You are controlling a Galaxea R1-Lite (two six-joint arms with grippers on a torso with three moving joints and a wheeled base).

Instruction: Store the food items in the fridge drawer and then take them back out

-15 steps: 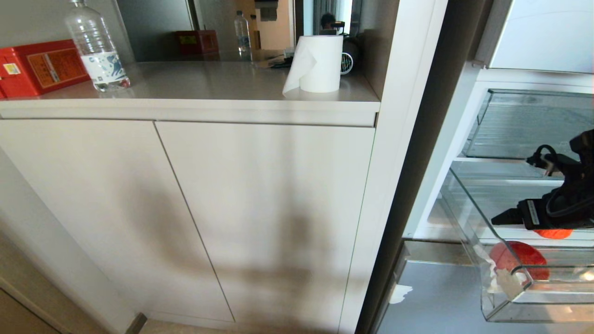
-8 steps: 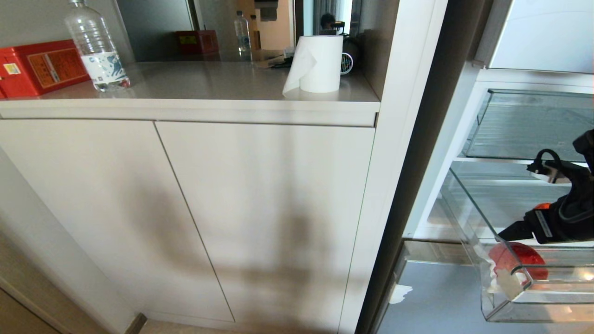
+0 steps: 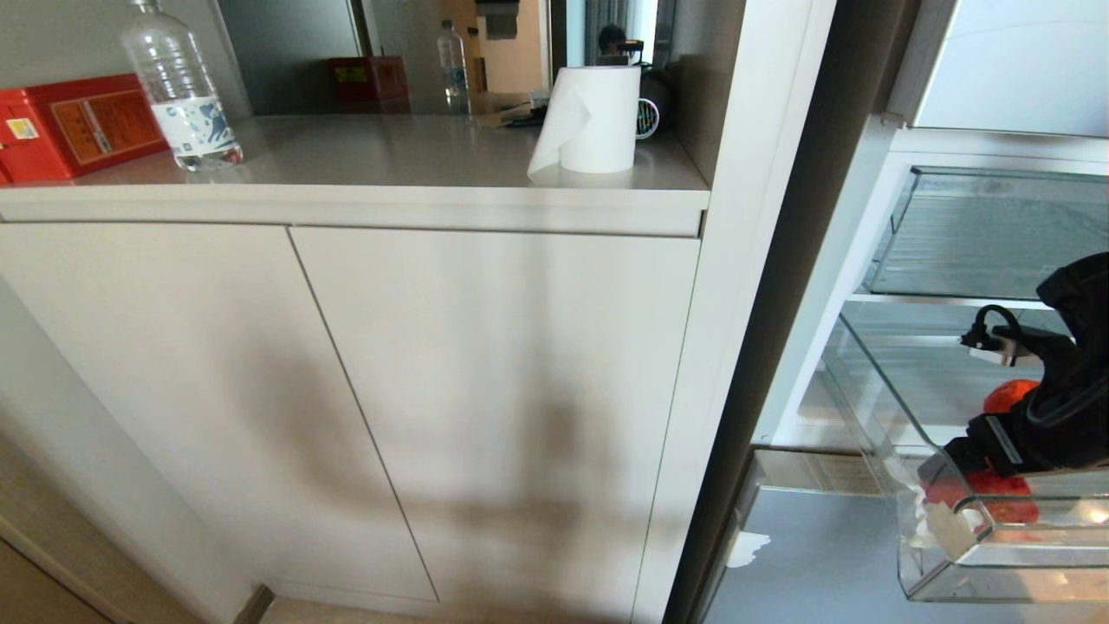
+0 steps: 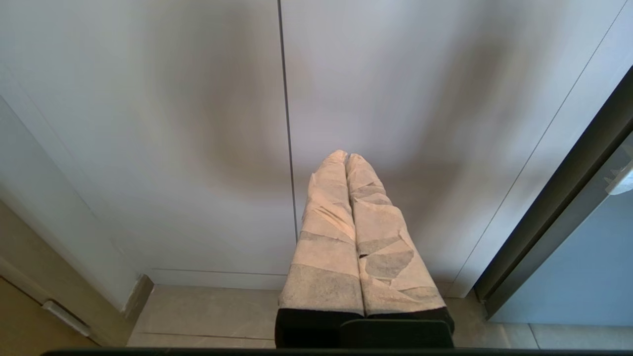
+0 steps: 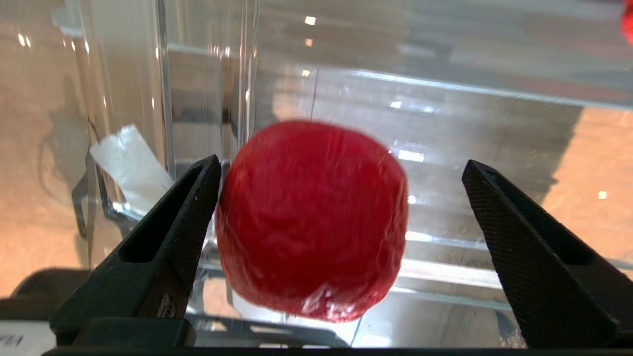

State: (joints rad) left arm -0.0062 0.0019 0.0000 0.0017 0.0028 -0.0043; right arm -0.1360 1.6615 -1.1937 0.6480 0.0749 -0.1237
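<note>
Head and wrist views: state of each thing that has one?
fridge drawer: pulled out, holds the red fruit.
red fruit: lying in the drawer, between the right claw's fingers, not gripped.
right claw: open, reaching into the drawer.
left claw: shut, empty, parked by the cabinet doors.
cabinet doors: closed.
water bottle: upright on the counter.
paper towel roll: upright, end loose.

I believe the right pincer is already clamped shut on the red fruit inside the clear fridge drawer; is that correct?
Not quite: the right pincer is wide open around the red fruit, one finger standing clear of it, as the right wrist view shows. The fruit does lie inside the clear fridge drawer.
</note>
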